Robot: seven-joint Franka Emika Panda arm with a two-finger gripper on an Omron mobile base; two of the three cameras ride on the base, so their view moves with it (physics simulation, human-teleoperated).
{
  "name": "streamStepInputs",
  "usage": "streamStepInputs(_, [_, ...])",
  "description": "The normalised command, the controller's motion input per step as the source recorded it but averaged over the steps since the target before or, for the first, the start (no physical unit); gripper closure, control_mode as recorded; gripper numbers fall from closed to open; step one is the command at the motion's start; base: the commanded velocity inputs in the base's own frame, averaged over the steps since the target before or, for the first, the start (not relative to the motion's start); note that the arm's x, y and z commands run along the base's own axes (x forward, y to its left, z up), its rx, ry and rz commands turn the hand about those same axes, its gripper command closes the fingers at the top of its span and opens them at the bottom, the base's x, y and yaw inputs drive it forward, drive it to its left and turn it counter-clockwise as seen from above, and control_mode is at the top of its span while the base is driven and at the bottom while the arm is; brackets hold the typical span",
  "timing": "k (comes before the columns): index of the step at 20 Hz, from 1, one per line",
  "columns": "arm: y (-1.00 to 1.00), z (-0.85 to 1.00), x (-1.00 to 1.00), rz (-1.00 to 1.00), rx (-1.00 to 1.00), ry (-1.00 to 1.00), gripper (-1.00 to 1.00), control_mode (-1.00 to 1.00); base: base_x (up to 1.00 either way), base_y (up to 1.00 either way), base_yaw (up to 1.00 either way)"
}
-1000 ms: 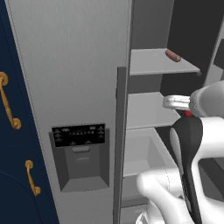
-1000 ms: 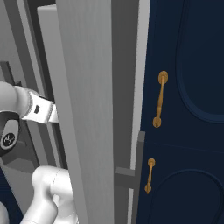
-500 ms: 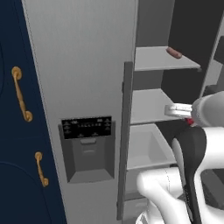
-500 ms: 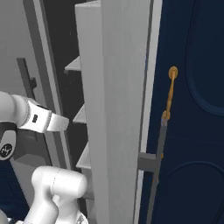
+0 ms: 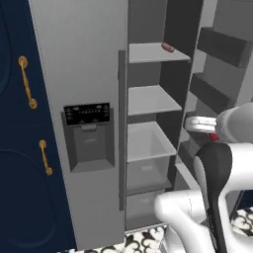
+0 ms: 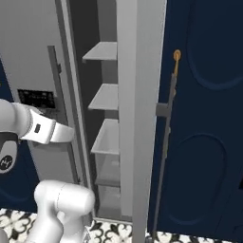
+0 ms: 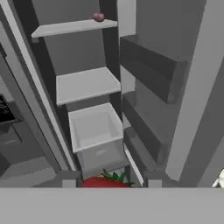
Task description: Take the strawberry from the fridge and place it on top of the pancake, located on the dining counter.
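Two fingers (image 7: pixel 68 183) of gripper (image 7: pixel 107 183) pinch strawberry (image 7: pixel 105 181) narrowly. Fridge (image 5: pixel 89 74) door open; sausage-like item (image 5: pixel 167 47) on top shelf.

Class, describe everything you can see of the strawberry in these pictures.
The strawberry is bright red and glossy, with small green leaves at its top. Only its upper part shows, low in the hand view, between the two dark fingertips of the gripper, which is shut on it, outside the fridge's shelves.

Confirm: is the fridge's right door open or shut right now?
Open. The fridge door is swung out edge-on, exposing shelves and door bins.
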Motion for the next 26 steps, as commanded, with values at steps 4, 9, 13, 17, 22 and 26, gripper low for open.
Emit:
streamStepInputs(4, [0.00,0.00,0.00,0.00,0.00,0.00,1.00,1.00,-1.00,0.18,-0.09])
streamStepInputs(9, [0.00,0.00,0.00,0.00,0.00,0.00,1.00,1.00,-1.00,0.04,0.04])
streamStepInputs(13, [0.00,0.00,0.00,0.00,0.00,0.00,1.00,1.00,-1.00,0.00,0.13])
streamStepInputs(17, [0.00,0.00,0.00,0.00,0.00,0.00,1.00,1.00,-0.93,-0.48,-0.35])
streamStepInputs(22, [0.00,0.00,0.00,0.00,0.00,0.00,1.00,1.00,-0.23,-0.57,-0.72])
streamStepInputs(26, [0.00,0.00,0.00,0.00,0.00,0.00,1.00,1.00,-0.01,-0.53,-0.83])
